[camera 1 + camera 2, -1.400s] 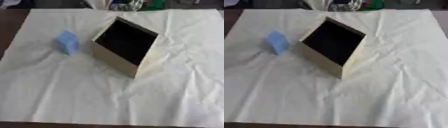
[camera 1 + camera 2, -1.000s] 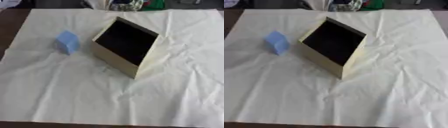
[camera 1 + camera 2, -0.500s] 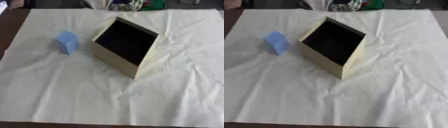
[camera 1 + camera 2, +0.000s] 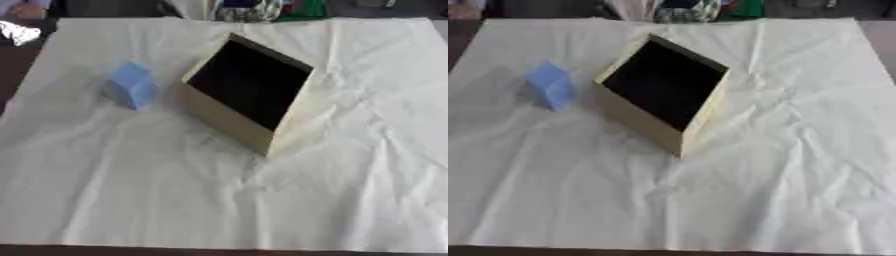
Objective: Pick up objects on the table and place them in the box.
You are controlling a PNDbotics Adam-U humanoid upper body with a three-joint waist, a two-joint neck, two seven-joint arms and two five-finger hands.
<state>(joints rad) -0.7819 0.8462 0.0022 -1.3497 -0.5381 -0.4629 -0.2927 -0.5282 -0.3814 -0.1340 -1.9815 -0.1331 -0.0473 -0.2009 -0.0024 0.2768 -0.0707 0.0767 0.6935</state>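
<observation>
Of the hands, only part of the left shows, so you cannot tell their fingers' state. The blue block (image 4: 131, 85) sits just left of the tilted cream box (image 4: 248, 97); it looks light and rigid, so grasp its opposite flat sides.

**Setting: staged tabletop work area, kind of room unclear**

Dark table (image 4: 16, 60) covered by creased cream cloth (image 4: 350, 190). Far edge: blurred clutter of coloured items (image 4: 262, 7). No fixtures or walls visible to identify the room.

Even, bright light; soft blur throughout. Pale wooden box (image 4: 249, 95) interior reads black; faint shadows crease the cream cloth (image 4: 219, 200).
</observation>
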